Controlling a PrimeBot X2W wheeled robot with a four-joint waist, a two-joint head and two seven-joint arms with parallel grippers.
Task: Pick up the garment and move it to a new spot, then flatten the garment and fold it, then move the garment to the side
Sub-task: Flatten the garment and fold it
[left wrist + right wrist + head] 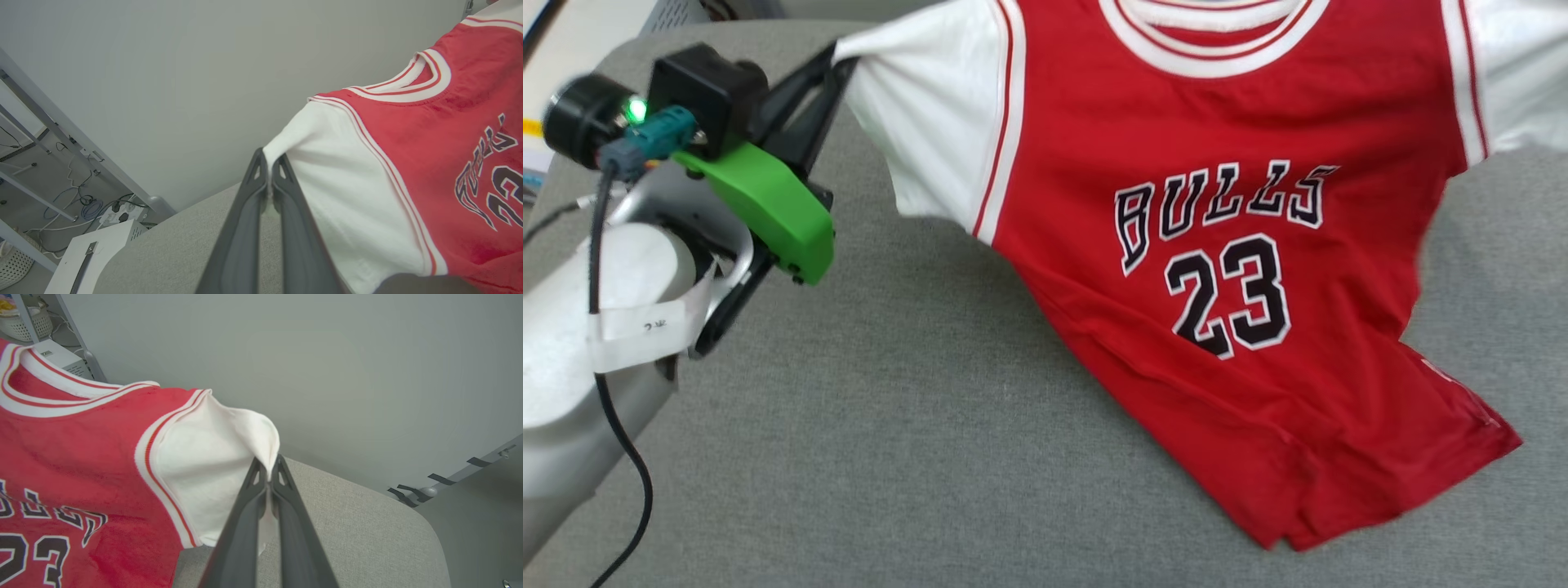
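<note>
Both garment [1217, 269] sleeves [347, 196] pinched, head view adds hem [1380, 498]

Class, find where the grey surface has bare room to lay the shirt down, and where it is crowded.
Bare: the grey surface between the left gripper and the garment, running to the head view's bottom edge; also a strip right of the garment. Crowded: the middle and right, where the garment hangs.

We are reading "BULLS" in black, white-outlined letters across the red front of the shirt [1225, 229], and just under it the number "23". On the white tag [645, 327] around the forearm [572, 392] we are making out only a faint mark, too small to read.
</note>
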